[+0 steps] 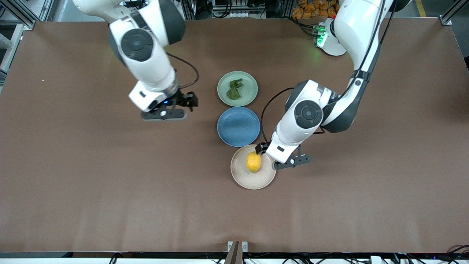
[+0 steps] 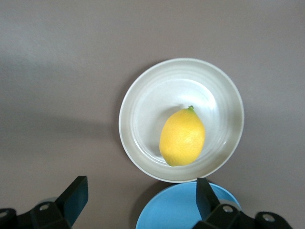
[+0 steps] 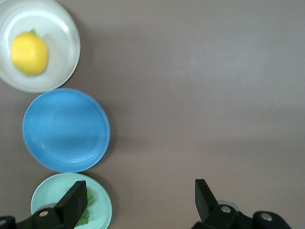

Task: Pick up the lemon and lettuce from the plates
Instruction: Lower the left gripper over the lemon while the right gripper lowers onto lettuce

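Beige-cream plate [image 1: 253, 179] sat nearest the front cam, w/ the lemon [image 1: 253, 162] lying on its side in it, a bit off-centre toward the edge closest to the blue plate [image 1: 238, 126]. Small green stem nub showed at one tip of the lemon in the left wrist view [image 2: 182, 137].

Blue plate was next, farther from the cam, just beside the beige-cream plate, nothing on it. Pale green plate [image 1: 237, 88] was farthest of the three, just beside the blue one, and held the lettuce [image 1: 234, 89], a crumpled dark green leaf piece roughly mid-plate. All three plates ran in a row on the brown table [image 1: 73, 176].

Left gripper [image 1: 273, 157] hung over the beige-cream plate's rim at the left arm's end, close by the lemon but not touching it; fingers [image 2: 76, 195] spread wide, nothing between them. In its wrist view the lemon and plate [image 2: 143, 95] lay ahead of the fingertips.

Right gripper [image 1: 172, 110] hovered over bare table toward the right arm's end, well apart from the plates, level w/ the pale green and blue ones. Fingers [image 3: 74, 202] released, wide apart, holding nothing.
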Tool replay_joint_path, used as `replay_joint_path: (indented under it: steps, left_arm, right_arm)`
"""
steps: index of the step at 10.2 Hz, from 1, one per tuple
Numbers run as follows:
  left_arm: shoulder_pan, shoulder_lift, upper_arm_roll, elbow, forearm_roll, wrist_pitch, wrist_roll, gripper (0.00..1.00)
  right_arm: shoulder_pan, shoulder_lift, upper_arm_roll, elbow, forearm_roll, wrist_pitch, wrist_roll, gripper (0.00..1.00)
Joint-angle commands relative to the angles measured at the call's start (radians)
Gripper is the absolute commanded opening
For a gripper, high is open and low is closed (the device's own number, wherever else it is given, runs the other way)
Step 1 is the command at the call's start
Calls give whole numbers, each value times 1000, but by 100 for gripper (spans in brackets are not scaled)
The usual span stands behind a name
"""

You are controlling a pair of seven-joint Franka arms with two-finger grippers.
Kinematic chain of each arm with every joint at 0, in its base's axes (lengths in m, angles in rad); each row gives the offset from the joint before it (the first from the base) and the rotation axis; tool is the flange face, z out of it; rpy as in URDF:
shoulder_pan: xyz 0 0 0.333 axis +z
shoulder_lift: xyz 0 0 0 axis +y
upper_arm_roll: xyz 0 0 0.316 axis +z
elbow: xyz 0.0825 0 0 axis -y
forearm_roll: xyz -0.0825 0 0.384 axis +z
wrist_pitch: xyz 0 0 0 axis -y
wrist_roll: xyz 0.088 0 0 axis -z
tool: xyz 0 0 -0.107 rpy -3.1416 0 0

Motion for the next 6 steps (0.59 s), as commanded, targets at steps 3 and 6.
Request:
replay_joint_path:
  steps: [3, 6]
  left_arm:
    - [-78, 87, 14, 35, -1, 53, 28, 100]
    - [-101, 111, 15, 29, 66, 94, 119, 100]
  right_arm:
    - [230, 39, -8, -57, 11, 106, 198, 100]
    - [342, 74, -10, -155, 17, 290, 291, 100]
